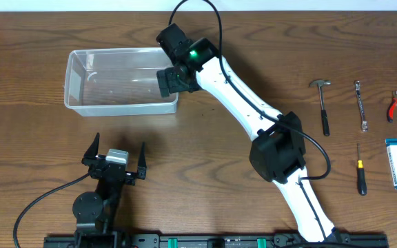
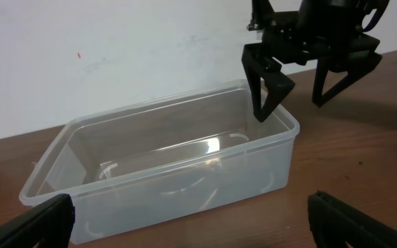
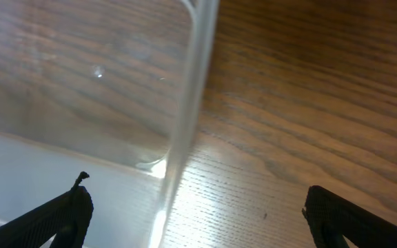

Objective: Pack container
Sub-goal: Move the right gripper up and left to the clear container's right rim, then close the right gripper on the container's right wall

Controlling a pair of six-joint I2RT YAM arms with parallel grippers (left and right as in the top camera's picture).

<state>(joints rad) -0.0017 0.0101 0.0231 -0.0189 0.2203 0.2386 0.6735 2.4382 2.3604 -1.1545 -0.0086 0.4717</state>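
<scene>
— Where's the left gripper (image 1: 119, 146)?
— Nearest, at the front left of the surface (image 1: 205, 165), spread wide.
— And the container (image 1: 119, 51)?
— Beyond it, upright on the surface, far left.
— The right gripper (image 2: 289, 110)?
— At the container's right end, wide apart, one finger inside the wall, one outside.

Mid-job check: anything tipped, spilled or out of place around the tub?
Nothing stands out. The container sits upright and empty on the table. The right tool is open and straddles one end wall, partly inside and partly outside.
</scene>
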